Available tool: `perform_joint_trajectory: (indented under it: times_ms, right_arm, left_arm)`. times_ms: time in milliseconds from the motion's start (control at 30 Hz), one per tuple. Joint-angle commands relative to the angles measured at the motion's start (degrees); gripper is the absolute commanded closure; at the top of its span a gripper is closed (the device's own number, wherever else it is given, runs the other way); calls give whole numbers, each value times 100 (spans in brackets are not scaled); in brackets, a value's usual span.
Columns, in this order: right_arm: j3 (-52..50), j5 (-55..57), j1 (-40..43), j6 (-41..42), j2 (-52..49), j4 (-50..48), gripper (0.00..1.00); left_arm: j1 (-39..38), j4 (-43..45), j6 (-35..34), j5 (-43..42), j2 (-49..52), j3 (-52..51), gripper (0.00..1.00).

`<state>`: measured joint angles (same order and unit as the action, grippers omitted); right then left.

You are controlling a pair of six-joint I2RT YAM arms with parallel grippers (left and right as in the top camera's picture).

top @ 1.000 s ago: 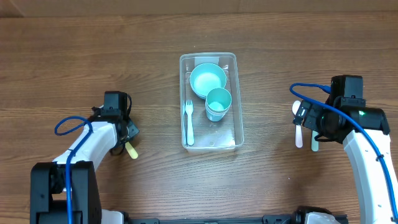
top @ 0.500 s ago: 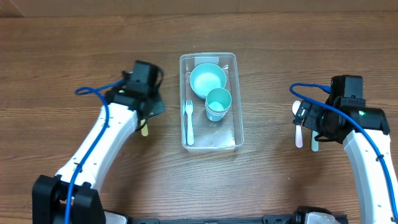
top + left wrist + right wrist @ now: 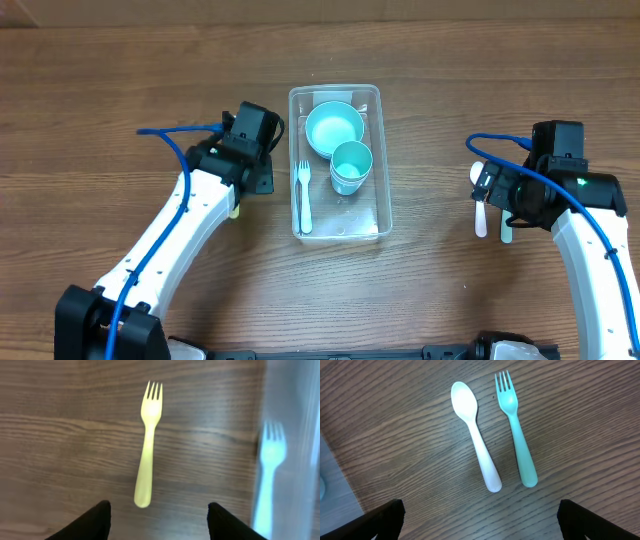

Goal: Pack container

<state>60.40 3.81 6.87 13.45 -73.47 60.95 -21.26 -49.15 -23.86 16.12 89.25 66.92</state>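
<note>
Brown wood-grain tabletop (image 3: 100,100): carries everything in view.
Clear plastic rectangular container (image 3: 345,218): sits at the middle of the tabletop, between the two arms, long side running away from the robot; holds a bowl, a cup and a fork.
Left end effector (image 3: 157,522): fingers spread apart, gripping nothing; hovers just beside the container's left wall.
Right end effector (image 3: 480,520): fingers spread wide, gripping nothing; well to the right of the container, above a spoon and a fork.
Round teal plastic bowl (image 3: 334,128): in the far end of the container, upright.
Small teal plastic cup (image 3: 351,165): in the container, upright, touching the bowl's near edge.
Pale plastic fork (image 3: 304,195): lies flat along the container's left wall, tines pointing away from the robot.
Yellow plastic fork (image 3: 147,445): lies on the tabletop outside the container's left wall, ahead of the left fingers, clear of both.
White plastic spoon (image 3: 474,435): flat on the tabletop, just beside the teal fork.
Teal plastic fork (image 3: 516,430): flat on the tabletop, right of the spoon in the wrist view, apart from it.
</note>
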Motion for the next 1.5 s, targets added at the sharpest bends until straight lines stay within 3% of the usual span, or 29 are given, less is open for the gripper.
perform_joint_trajectory:
  times_ms: [0, 200, 333, 433, 567, 867, 1467]
  right_arm:
    - [20, 13, 28, 2, 15, -26, 0]
    - [20, 13, 28, 2, 15, -26, 0]
    - [20, 13, 28, 2, 15, -26, 0]
    - [20, 13, 28, 2, 15, -26, 0]
    - [20, 13, 28, 2, 15, -26, 0]
    - [20, 13, 28, 2, 15, -26, 0]
    - [20, 13, 28, 2, 15, -26, 0]
  left_arm:
    - [114, 1513, 116, 203, -44, -1027, 39]
    - [739, 3445, 365, 247, 396, -2070, 40]
    - [975, 4374, 1543, -398, 1182, -2085, 39]
    - [973, 4664, 1729, -573, 1550, -2083, 39]
    - [966, 4666, 1768, -568, 1534, -2079, 40]
    - [966, 4898, 2159, -544, 1537, -2079, 71]
    - [966, 4763, 2153, -439, 1239, -1875, 92]
